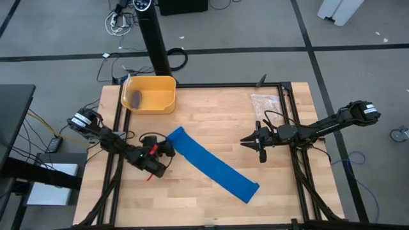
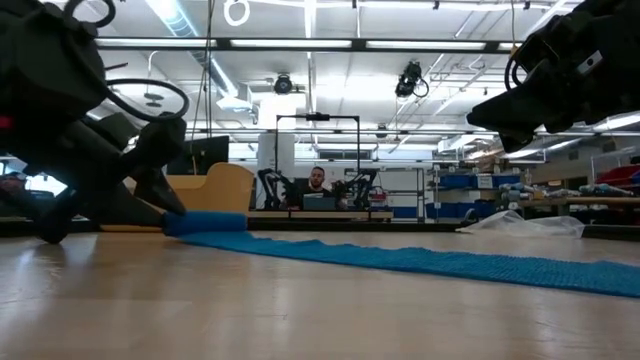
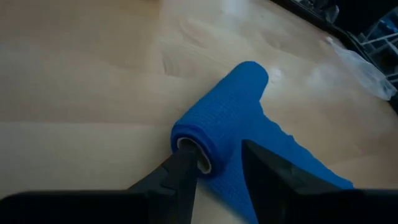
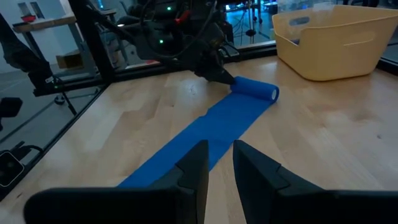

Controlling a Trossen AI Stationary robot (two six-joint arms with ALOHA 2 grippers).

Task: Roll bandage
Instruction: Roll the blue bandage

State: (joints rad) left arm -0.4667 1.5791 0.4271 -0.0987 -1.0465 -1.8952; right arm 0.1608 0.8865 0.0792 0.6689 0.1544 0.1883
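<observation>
Rolling underway: we see one bright blue soft fabric bandage, its rolled end nearest the yellow plastic bin, its flat tail running diagonally away from the bin across the wooden table. The left gripper, beside the bin, has its fingers part open at the roll's open end. The right gripper hovers beyond the ribbon, fingers slightly apart, empty. Next, we judge, the left wrist must turn the roll along the tail. We count one bandage, one bin, two arms.
</observation>
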